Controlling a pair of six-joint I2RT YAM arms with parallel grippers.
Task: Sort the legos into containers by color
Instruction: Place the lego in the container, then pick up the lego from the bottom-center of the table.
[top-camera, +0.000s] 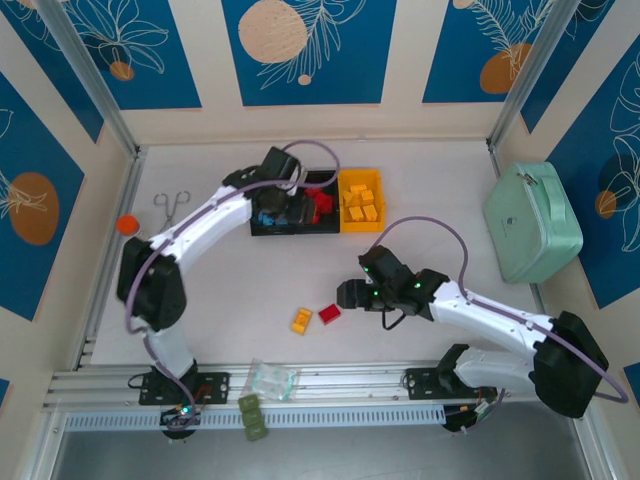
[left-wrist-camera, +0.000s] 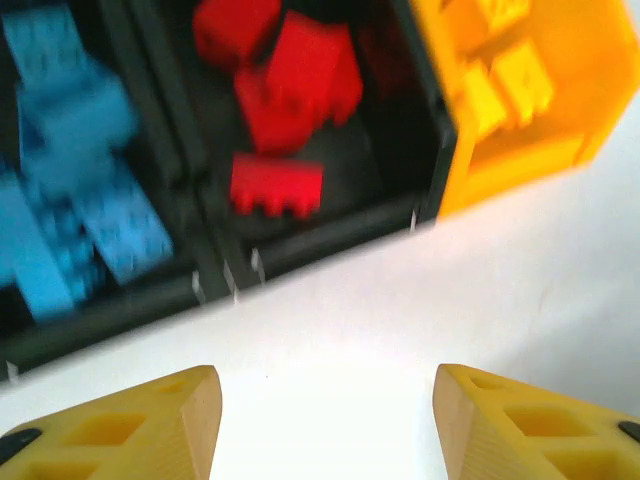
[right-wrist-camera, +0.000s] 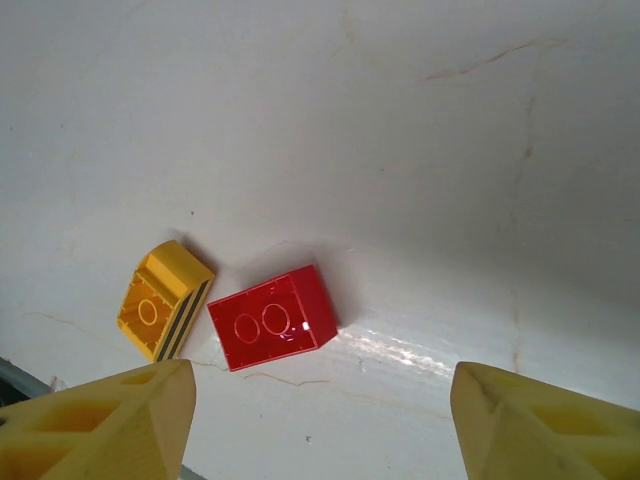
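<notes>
The left hand (left-wrist-camera: 325, 430) is spread moderately wide, with nothing between its yellow fingers (left-wrist-camera: 130, 425). It hangs over bare white worktop (left-wrist-camera: 400, 310) just in front of the containers (left-wrist-camera: 330, 245). The left black bin (left-wrist-camera: 100, 320) holds the blue legos (left-wrist-camera: 80, 150). The middle black bin holds the red legos (left-wrist-camera: 290, 80). The yellow bin (left-wrist-camera: 520, 165) at the right end holds the yellow legos (left-wrist-camera: 500, 80).

The right hand (right-wrist-camera: 320, 430) is also spread and empty. It is above the worktop, and two loose bricks lie just ahead of it. The red brick (right-wrist-camera: 272, 318) lies with its hollow underside up. The yellow brick (right-wrist-camera: 163, 298) lies tilted just beside it, apart from it by a narrow gap. Both are near the front edge of the worktop, well apart from the bins.

The surface is pale and lightly scuffed, with faint scratches. A pair of scissors (top-camera: 172, 205) and a small orange ball (top-camera: 127, 224) lie towards the left edge. A mint-green case (top-camera: 533, 222) sits at the right, and a clear bag (top-camera: 272, 380) rests on the metal rail (top-camera: 330, 382) at the near edge. Cream walls with blue leaf-patterned panels (top-camera: 300, 50) close in the space.
</notes>
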